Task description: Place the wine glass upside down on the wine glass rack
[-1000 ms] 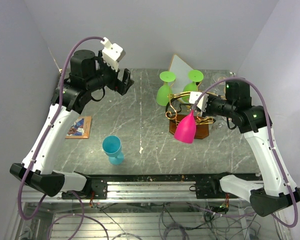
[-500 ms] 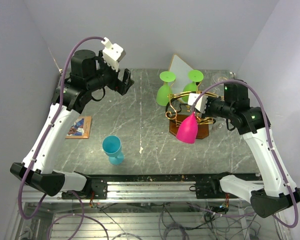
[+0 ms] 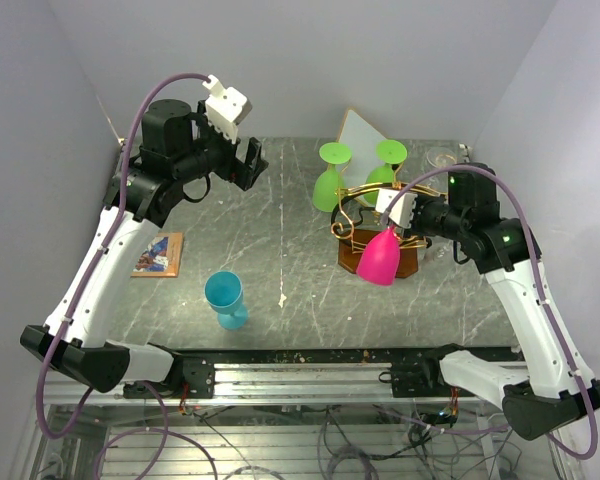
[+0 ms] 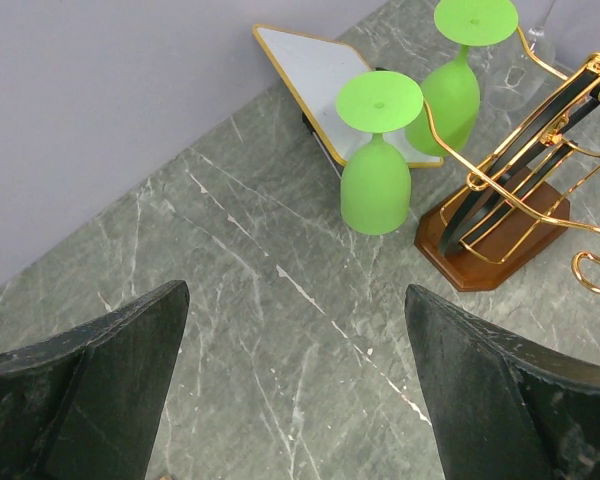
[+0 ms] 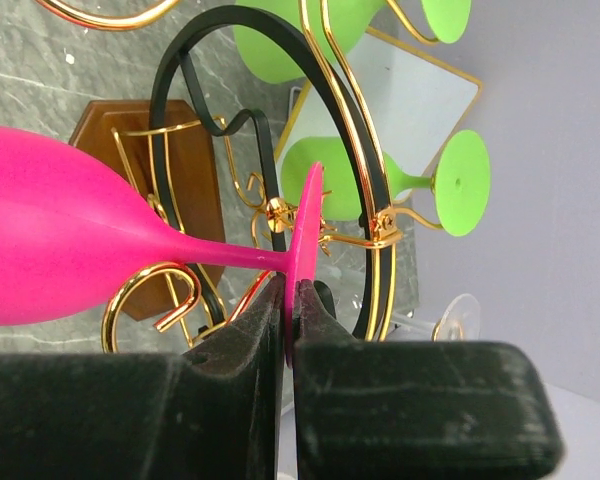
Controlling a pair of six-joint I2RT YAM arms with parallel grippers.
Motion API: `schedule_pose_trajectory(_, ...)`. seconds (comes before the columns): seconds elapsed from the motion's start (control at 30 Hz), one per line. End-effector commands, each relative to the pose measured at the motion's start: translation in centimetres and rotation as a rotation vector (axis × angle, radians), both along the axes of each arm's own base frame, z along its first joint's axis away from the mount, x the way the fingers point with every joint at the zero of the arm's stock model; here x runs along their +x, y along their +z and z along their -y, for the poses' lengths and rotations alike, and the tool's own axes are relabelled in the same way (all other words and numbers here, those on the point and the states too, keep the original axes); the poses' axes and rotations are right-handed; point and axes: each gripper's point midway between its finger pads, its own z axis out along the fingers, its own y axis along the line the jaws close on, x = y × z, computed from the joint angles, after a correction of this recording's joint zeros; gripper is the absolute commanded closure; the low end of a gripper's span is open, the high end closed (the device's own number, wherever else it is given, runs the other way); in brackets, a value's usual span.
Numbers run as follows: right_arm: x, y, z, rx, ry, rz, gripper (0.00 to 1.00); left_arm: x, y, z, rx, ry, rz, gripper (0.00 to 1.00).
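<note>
My right gripper [image 3: 400, 212] is shut on the round foot of a pink wine glass [image 3: 379, 257], which hangs bowl down beside the front of the gold wire wine glass rack [image 3: 365, 205] on its brown wooden base. In the right wrist view the fingers [image 5: 270, 320] pinch the pink foot [image 5: 308, 240] right next to the rack's gold and black loops [image 5: 355, 170]. Two green wine glasses [image 3: 330, 178] hang upside down at the rack's far side. A blue wine glass [image 3: 225, 298] stands upright on the table at front left. My left gripper [image 3: 250, 165] is open and empty, high at the back left.
A white gold-edged diamond panel [image 3: 360, 132] leans behind the rack. A clear glass [image 3: 442, 158] hangs upside down at the back right. A small picture card [image 3: 158, 254] lies at the left edge. The grey marble table [image 3: 280, 230] runs between the arms.
My right gripper has carried the pink glass a little right and back, closer in against the rack. The left arm has not moved.
</note>
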Motion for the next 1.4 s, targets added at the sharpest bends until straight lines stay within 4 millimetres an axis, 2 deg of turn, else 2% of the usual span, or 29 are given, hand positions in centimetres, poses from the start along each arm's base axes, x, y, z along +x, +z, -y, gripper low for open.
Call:
schedule_pose_trajectory(0.0, 0.3, 0.7, 0.4, -0.016, -0.016, 0.05, 1.0, -0.1, 0.8, -0.4, 0.001, 0.009, 0.035, 0.0)
schedule_pose_trajectory(0.27, 0.2, 1.1, 1.3, -0.043, -0.047, 0.074, 1.0, -0.3, 0.8, -0.6, 0.005, 0.011, 0.04, 0.0)
schedule_pose_trajectory(0.97, -0.5, 0.3, 3.1, -0.099, -0.086, 0.074, 1.0, -0.1, 0.7, -0.5, 0.009, 0.011, 0.041, 0.01)
schedule_pose_trajectory(1.37, -1.5, 0.2, 3.2, -0.102, -0.053, 0.073, 1.0, 0.1, 0.3, -0.5, 0.016, 0.012, 0.036, 0.0)
